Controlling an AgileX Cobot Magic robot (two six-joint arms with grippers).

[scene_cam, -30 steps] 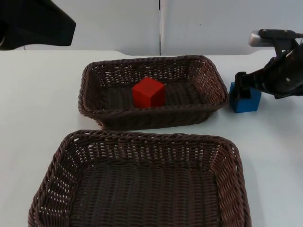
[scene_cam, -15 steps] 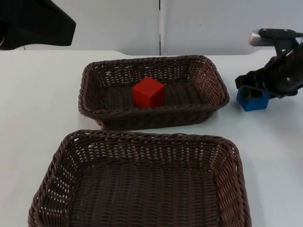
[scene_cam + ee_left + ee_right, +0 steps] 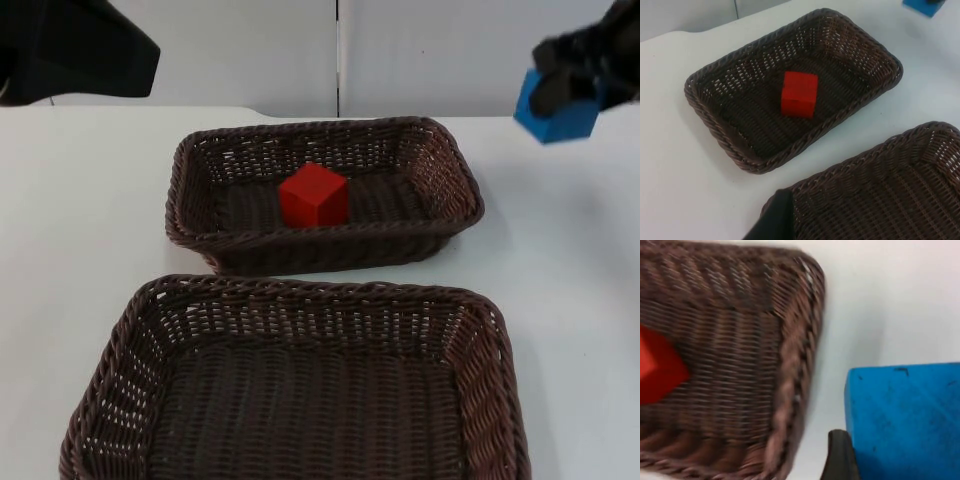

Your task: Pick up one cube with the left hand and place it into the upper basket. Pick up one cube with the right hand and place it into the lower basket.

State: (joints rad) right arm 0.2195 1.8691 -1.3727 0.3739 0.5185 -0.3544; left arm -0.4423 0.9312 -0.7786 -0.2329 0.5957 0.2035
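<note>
Change: the blue cube (image 3: 558,108) was on the desk (image 3: 90,200) just right of the upper basket (image 3: 455,165) a second ago — now it hangs well above the desk at the far right, gripped in the right claw (image 3: 568,88).
Right claw: closed on the blue cube, raised high, out beyond the upper basket's right end; its wrist view has the cube's blue face (image 3: 905,420) close against a dark fingertip (image 3: 839,460), the basket's corner left of it.
Meaning: I judge the pick done and the carry begun; the cube must go forward and inward to reach the lower basket (image 3: 300,300).
Left claw: I cannot tell how its fingers stand; the left arm (image 3: 75,45) waits at the far left, its wrist view looking down on both baskets.
Red cube: (image 3: 313,195) rests inside the upper basket near the middle of its floor — the left half of the task looks finished.
Lower basket: nothing lies in it, nearest the camera, just apart from the upper one.
In the way: the upper basket's right rim lies near the direct line to the lower basket; at its present height the cube looks likely to pass over it, though lowering too soon could catch the wicker.
</note>
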